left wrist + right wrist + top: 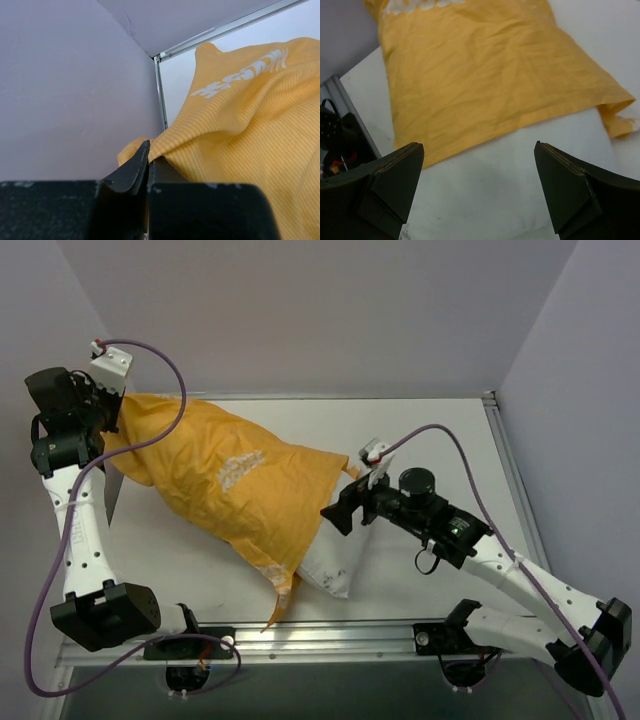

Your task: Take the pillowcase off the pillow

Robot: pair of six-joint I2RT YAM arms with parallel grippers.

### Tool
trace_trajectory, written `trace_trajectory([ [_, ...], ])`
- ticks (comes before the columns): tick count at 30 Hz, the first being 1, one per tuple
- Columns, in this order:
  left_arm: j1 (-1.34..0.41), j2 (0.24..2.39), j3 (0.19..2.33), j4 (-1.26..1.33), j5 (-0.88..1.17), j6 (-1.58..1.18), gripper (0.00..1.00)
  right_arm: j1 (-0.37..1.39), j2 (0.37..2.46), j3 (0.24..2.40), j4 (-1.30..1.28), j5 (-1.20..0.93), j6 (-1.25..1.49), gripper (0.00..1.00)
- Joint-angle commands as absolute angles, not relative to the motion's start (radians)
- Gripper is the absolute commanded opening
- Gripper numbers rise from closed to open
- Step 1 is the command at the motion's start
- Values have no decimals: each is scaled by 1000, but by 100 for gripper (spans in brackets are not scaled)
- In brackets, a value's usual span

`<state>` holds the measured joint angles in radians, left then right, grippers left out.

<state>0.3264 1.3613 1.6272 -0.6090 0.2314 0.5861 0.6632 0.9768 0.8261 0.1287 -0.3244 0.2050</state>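
My left gripper (148,152) sits at the far left with its jaws pinched tight on the closed corner of the pillowcase (230,475). From there the case runs on a slant toward the near middle of the table (420,430), and its open mouth faces my right side. The bare white end of the pillow (328,568) pokes out of that mouth. My right gripper (479,160) hovers just above that end, spread wide and holding nothing. It is the nearer one, so I judge it should clamp the pillow.

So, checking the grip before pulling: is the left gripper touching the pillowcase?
Touching. Left wrist view shows the left gripper shut, pillowcase fabric pinched between its jaws.
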Motion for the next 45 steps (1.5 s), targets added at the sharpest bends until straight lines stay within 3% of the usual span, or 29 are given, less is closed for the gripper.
trace_trajectory([
  [1, 318, 1342, 1712, -522, 226, 566, 2, 837, 1020, 860, 103, -149, 89, 100],
  [10, 316, 1358, 1729, -531, 216, 569, 2, 917, 1036, 870, -103, -106, 109, 100],
  [17, 316, 1359, 1718, -531, 221, 557, 2, 1017, 1103, 798, 56, 6, 137, 100],
  [22, 313, 1358, 1703, -532, 230, 542, 2, 1017, 1332, 770, 222, 80, 94, 100],
  [38, 314, 1378, 1709, -518, 238, 512, 2, 1008, 1889, 805, 221, 52, 248, 99],
  [43, 331, 1388, 1726, -515, 226, 519, 2, 1040, 1962, 842, 135, 23, 330, 90],
  [45, 337, 1402, 1750, -512, 221, 512, 2, 1039, 1986, 853, 115, -27, 347, 74],
])
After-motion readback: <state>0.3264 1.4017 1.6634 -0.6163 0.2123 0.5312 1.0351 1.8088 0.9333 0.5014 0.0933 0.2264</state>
